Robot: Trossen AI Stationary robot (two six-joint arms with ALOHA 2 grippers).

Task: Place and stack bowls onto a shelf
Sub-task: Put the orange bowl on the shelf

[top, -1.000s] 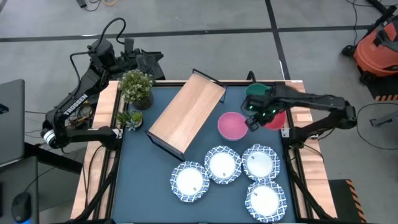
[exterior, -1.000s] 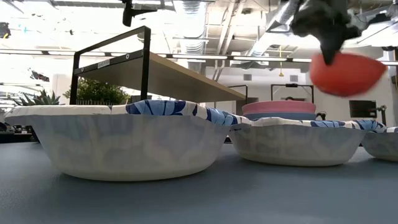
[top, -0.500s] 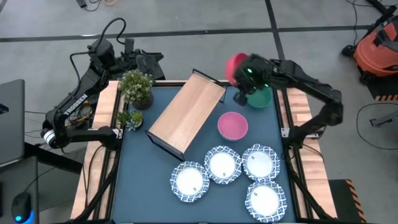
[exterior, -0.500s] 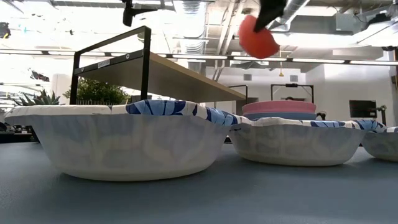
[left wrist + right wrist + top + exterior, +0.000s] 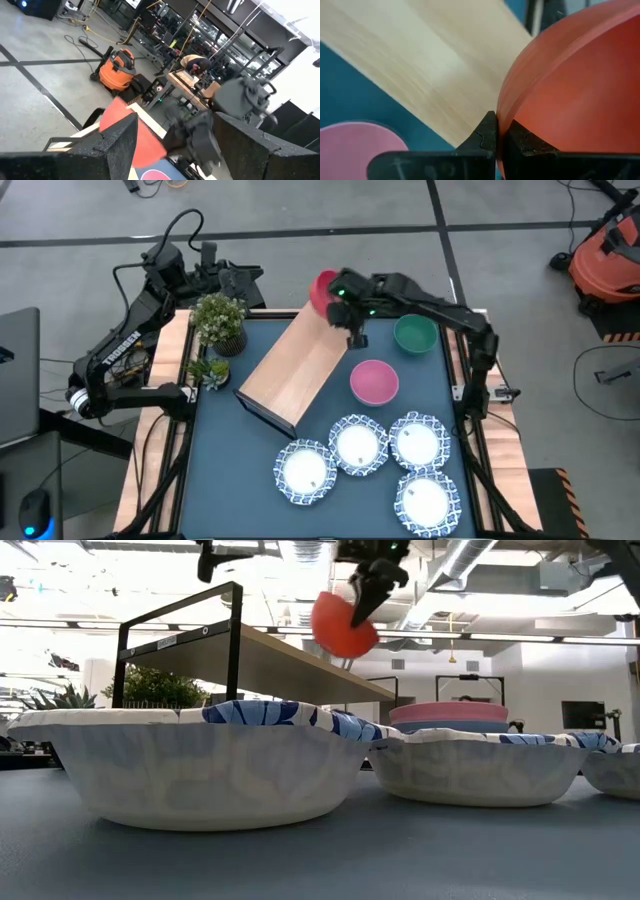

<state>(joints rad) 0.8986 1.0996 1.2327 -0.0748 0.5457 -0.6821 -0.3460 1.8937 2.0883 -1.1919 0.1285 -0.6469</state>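
Four white patterned bowls [image 5: 358, 445] sit clustered at the near side of the table, with the pink bowl [image 5: 374, 382] and green bowl [image 5: 415, 334] farther back. The right gripper [image 5: 345, 302] pinches the rim of the red bowl [image 5: 323, 292], holding it tilted in the air over the far end of the shelf [image 5: 296, 366]. The left gripper [image 5: 213, 272] waits beyond the table's far-left corner; its fingers are part open.

White lettering reading "TROSSEN" runs along the dark link of the left arm [image 5: 113, 352] at the table's left edge. The small white label on the shelf [image 5: 186, 639] frame is too small to read. Nothing else is legible.
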